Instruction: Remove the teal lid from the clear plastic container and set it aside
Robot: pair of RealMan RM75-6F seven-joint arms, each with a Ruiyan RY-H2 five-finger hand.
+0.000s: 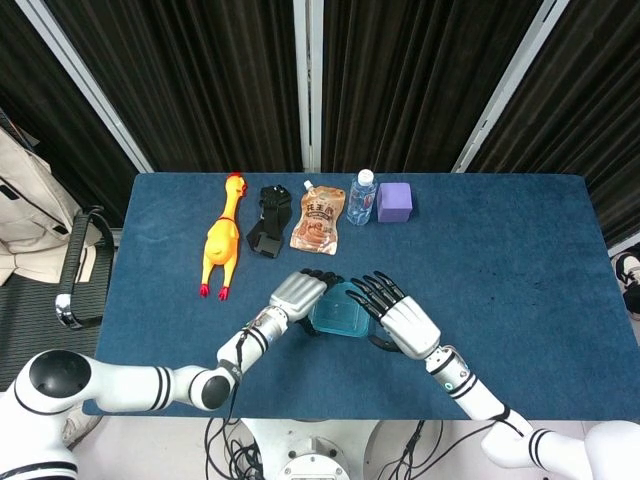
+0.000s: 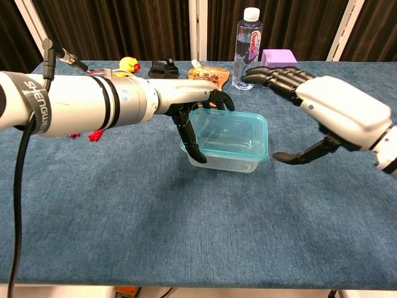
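Observation:
The clear plastic container [image 2: 224, 162] with its teal lid [image 2: 231, 132] stands on the blue table [image 1: 520, 280], near the front middle; in the head view the teal lid [image 1: 336, 310] shows between both hands. My left hand [image 2: 193, 102] grips the container's left end, thumb down the front corner and fingers over the back rim. My right hand [image 2: 338, 112] hovers open just right of it, fingers spread above the lid's far right corner and thumb low beside the right edge, apart from it. From above, the left hand [image 1: 298, 292] and right hand [image 1: 402, 316] flank the box.
Along the table's back stand a yellow rubber chicken [image 1: 222, 238], a black object [image 1: 268, 222], a brown pouch [image 1: 317, 220], a water bottle [image 1: 362, 197] and a purple block [image 1: 394, 201]. A chair [image 1: 75, 265] stands off the table's left side.

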